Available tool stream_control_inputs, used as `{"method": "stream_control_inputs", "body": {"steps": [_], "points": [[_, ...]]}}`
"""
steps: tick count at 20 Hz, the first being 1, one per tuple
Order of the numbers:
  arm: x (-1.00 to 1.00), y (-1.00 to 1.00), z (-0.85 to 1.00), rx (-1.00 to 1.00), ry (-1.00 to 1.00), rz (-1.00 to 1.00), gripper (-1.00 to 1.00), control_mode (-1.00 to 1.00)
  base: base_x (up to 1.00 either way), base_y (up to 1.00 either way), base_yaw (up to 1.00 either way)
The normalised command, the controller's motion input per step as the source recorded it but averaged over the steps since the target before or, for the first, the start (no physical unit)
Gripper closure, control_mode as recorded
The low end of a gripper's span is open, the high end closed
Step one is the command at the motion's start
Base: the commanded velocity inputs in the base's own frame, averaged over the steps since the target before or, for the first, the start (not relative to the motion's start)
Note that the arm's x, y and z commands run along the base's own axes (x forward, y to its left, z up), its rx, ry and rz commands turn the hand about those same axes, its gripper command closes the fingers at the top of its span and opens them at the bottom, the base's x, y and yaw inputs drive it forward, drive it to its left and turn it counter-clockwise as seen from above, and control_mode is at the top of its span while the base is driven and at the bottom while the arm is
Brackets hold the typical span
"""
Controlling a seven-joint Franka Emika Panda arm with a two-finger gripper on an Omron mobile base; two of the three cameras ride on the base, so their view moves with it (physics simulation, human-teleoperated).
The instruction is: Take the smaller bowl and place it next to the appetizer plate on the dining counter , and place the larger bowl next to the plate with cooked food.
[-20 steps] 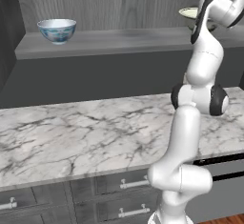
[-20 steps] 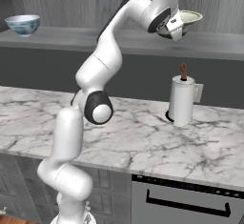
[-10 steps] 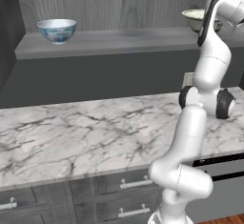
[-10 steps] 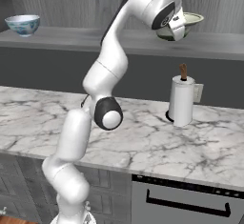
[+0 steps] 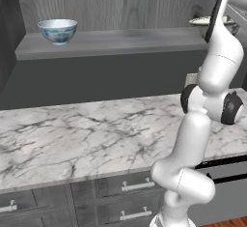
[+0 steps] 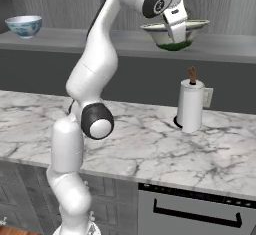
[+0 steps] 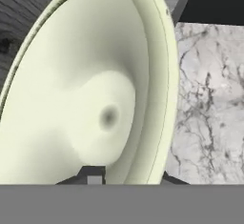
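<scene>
Larger bowl (image 6: 174, 33) rim pinched, gripper (image 6: 174, 29) fingers

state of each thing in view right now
larger bowl: upright at the shelf, rim pinched by the gripper
gripper: shut on the larger bowl's rim
smaller bowl: upright on the shelf, untouched
paper towel roll: standing upright on the marble counter

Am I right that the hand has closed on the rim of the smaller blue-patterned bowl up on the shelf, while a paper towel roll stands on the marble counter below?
Not quite: the hand has closed on the rim of the larger bowl, cream inside with a green band, as the right base view shows. The smaller bowl sits untouched at the shelf's far end. The paper towel roll does stand on the marble counter.
</scene>
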Motion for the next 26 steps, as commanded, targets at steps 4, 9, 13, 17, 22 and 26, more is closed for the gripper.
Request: {"method": "stream_control_inputs", "body": {"steps": [4,9,13,17,22,26], "points": [[-1.0,0.76,-0.07,-0.14,-0.23,0.0,1.0,-1.0,0.0,0.0,0.0],[-1.0,0.98,-0.59,-0.13,-0.35,0.0,1.0,-1.0,0.0,0.0,0.0],[-1.0,0.82,-0.98,-0.21,-0.48,0.0,1.0,-1.0,0.0,0.0,0.0],[-1.0,0.12,-0.33,-0.17,-0.54,0.0,1.0,-1.0,0.0,0.0,0.0],[-0.96,0.4,0.02,0.01,-0.42,0.02,1.0,-1.0,0.0,0.0,0.0],[-1.0,0.4,-0.08,0.19,0.04,0.24,1.0,-1.0,0.0,0.0,0.0]]}}
